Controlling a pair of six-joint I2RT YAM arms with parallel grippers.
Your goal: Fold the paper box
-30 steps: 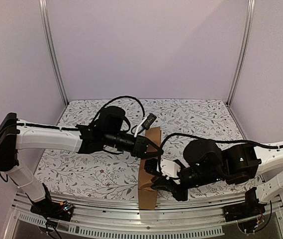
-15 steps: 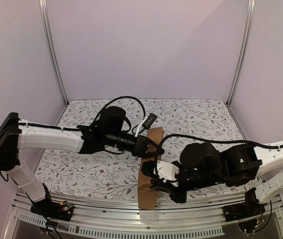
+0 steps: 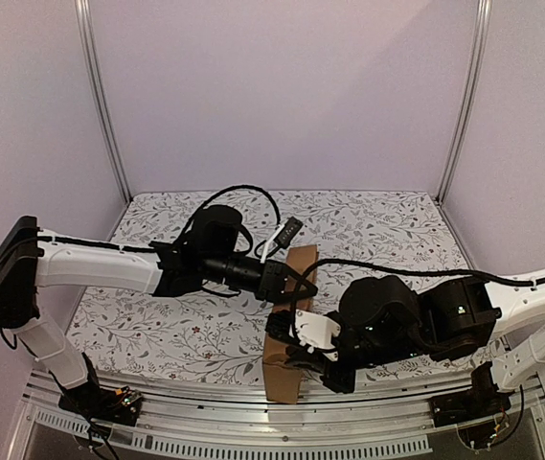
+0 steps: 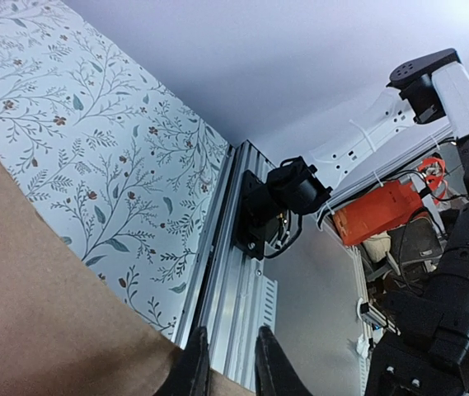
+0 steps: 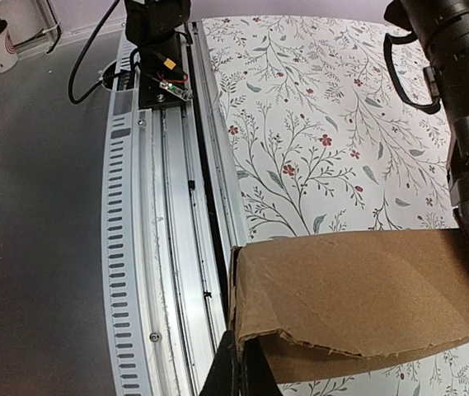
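The paper box point(image 3: 283, 376), brown corrugated cardboard, stands on edge near the table's front, running from the near rail back towards the middle. My left gripper point(image 3: 289, 285) reaches in from the left and is shut on its upper part. In the left wrist view the cardboard point(image 4: 44, 313) fills the lower left and passes between the narrowly parted fingers point(image 4: 193, 367). My right gripper point(image 3: 296, 347) comes in from the right, lower on the box. In the right wrist view its shut tips point(image 5: 240, 371) press against the torn edge of a folded flap point(image 5: 358, 289).
A floral cloth point(image 3: 397, 230) covers the table. An aluminium rail point(image 3: 253, 426) runs along the near edge, right under the box's lower end point(image 5: 168, 247). The left arm's black wrist point(image 5: 465, 124) is close by on the left. Frame posts point(image 3: 100, 105) stand at the back corners.
My right arm has moved only slightly left, still against the box. The box's lower end has shifted slightly left and its top slightly right. My left arm has hardly moved.
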